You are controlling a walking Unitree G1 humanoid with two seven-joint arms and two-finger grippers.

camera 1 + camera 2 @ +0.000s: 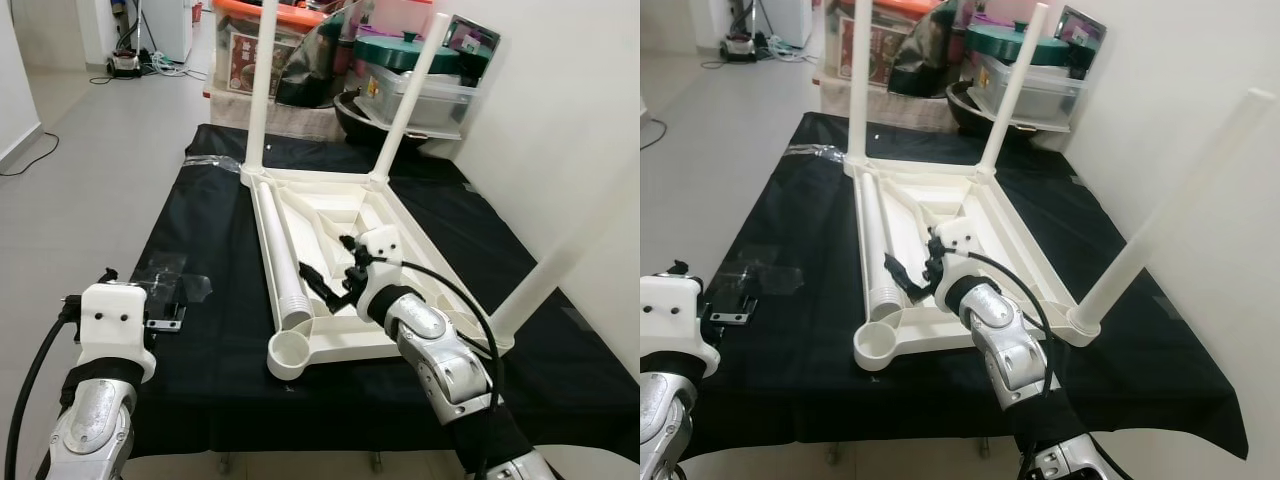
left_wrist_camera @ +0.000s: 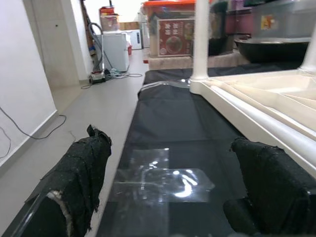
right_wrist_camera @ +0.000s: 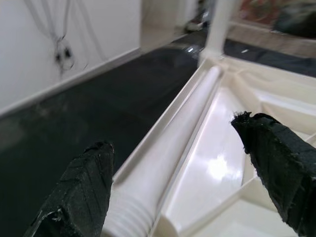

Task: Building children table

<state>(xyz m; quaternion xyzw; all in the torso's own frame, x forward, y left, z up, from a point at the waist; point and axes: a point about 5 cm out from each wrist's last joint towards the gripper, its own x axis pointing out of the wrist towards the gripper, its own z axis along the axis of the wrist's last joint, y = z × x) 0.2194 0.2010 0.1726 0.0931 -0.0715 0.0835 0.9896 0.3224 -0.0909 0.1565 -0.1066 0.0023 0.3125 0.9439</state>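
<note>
A white children's table [image 1: 424,222] lies upside down on a black cloth [image 1: 200,220]. Three legs stand up from it: far left [image 1: 262,80], far right [image 1: 410,95] and near right [image 1: 560,260]. A loose white leg [image 1: 280,250] lies inside the frame along its left side, threaded end [image 3: 129,217] toward me. The near left corner socket [image 1: 288,355] holds nothing. My right gripper [image 1: 325,258] is open above the frame, to the right of that loose leg [image 3: 168,143]. My left gripper [image 2: 173,197] is open over the cloth to the table's left.
A clear plastic bag [image 2: 158,180] lies on the cloth in front of my left gripper. Storage boxes and pots [image 1: 420,70] crowd the far end. A white wall [image 1: 560,120] runs close on the right; open floor [image 1: 90,150] lies left.
</note>
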